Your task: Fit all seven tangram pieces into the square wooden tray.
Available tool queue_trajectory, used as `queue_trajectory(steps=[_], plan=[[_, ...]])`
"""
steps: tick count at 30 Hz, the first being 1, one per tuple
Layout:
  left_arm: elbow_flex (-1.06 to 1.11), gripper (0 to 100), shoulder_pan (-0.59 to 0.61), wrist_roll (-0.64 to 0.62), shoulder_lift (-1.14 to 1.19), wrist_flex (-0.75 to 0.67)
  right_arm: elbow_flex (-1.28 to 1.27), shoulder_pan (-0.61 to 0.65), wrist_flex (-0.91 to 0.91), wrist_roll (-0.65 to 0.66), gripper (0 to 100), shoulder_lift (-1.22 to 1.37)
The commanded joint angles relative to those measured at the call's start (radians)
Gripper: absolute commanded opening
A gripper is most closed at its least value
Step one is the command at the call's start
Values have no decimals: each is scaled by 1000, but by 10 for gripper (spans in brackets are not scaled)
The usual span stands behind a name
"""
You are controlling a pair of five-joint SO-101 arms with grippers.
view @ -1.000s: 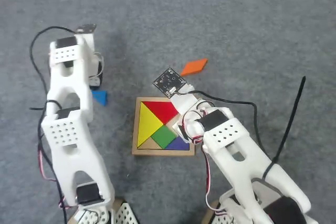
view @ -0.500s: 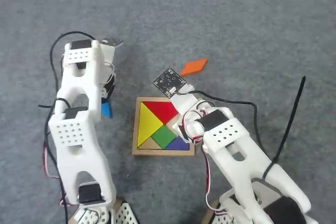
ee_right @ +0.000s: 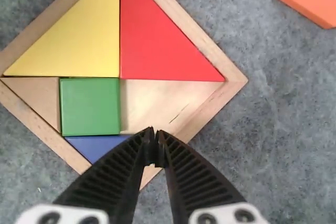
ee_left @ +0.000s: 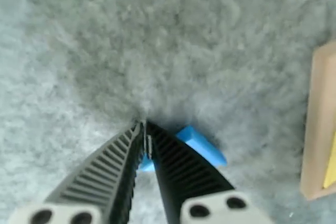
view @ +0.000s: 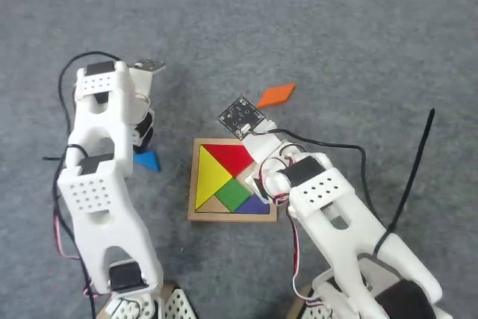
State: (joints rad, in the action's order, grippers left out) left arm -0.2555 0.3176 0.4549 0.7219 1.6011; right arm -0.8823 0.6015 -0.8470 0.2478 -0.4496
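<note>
The square wooden tray (view: 231,217) lies mid-table and holds a yellow triangle (view: 210,173), a red triangle (view: 230,156), a green square (view: 234,193) and a dark blue triangle (view: 254,203). My right gripper (ee_right: 155,132) hangs shut over the tray (ee_right: 231,80), above a bare patch beside the green square (ee_right: 89,106). A light blue triangle (view: 147,160) lies on the carpet left of the tray. My left gripper (ee_left: 143,127) is shut, its fingers directly above that blue triangle (ee_left: 202,145), which they partly hide. An orange parallelogram (view: 276,94) rests beyond the tray.
Grey carpet covers the table. The tray's edge (ee_left: 320,129) lies a short way from the blue triangle. A black cable (view: 411,177) trails along the right side. The orange parallelogram (ee_right: 312,1) lies apart from the tray's corner.
The left arm swung toward the tray and back. The light blue triangle slid toward the front edge and turned. The right arm stayed still.
</note>
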Motion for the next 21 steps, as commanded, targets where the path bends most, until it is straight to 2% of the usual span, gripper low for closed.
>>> queue_trajectory(steps=[1,6,11,15,18,21], plan=[[50,11,32,38,-15,17,23,-13,-8,-11,7,-41],[226,11,26,112,-169,-26,23,-13,-7,-9,7,-41],[533,11,-3,115,-422,-199,23,-13,-7,-9,7,-41],[753,12,-101,112,-555,-322,23,-13,-8,-11,7,-41],[819,12,-169,107,-597,-361,23,-15,-8,-11,7,-41],[809,12,-180,107,-620,-344,23,-15,-8,-11,7,-41]])
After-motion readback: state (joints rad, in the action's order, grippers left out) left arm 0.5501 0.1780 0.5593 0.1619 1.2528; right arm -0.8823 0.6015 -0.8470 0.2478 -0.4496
